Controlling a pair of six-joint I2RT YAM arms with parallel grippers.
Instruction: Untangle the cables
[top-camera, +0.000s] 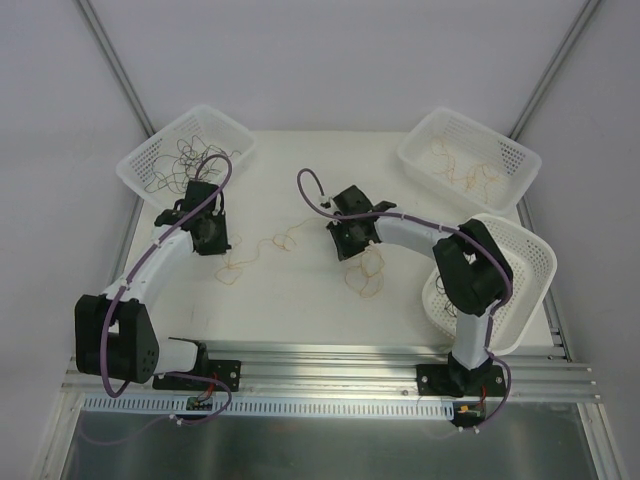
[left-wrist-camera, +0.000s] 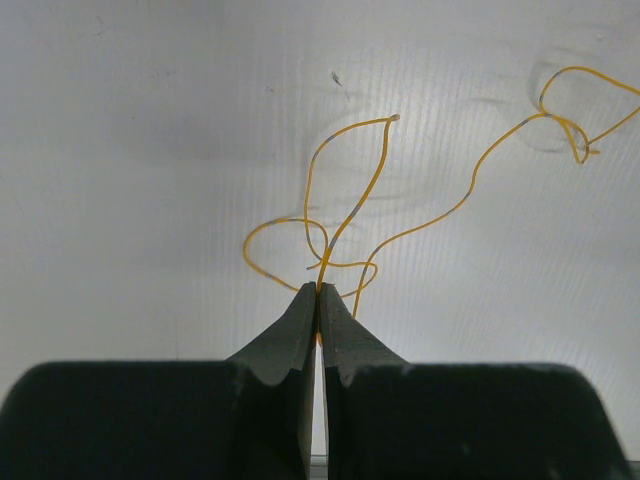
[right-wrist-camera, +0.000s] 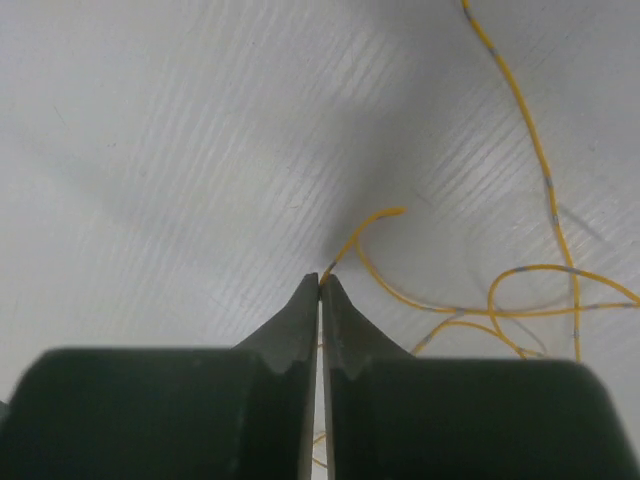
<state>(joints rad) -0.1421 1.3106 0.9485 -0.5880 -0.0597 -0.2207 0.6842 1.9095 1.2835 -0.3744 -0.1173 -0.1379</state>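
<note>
Left gripper (left-wrist-camera: 318, 290) and right gripper (right-wrist-camera: 320, 281) each pinch a yellow strand of the cables (top-camera: 288, 240), lying mid-frame in the top view. Possibly one strand; yank and you tighten knots or slip.

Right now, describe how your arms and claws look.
The left arm and right arm have white links, black joints and a thin purple hose alongside. The left claw and right claw each have two matte black fingers tapering to points.

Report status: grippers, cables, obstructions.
Left gripper shut on yellow cable. Right gripper shut on yellow strand. Loops slack on table between. Nothing blocking.
</note>
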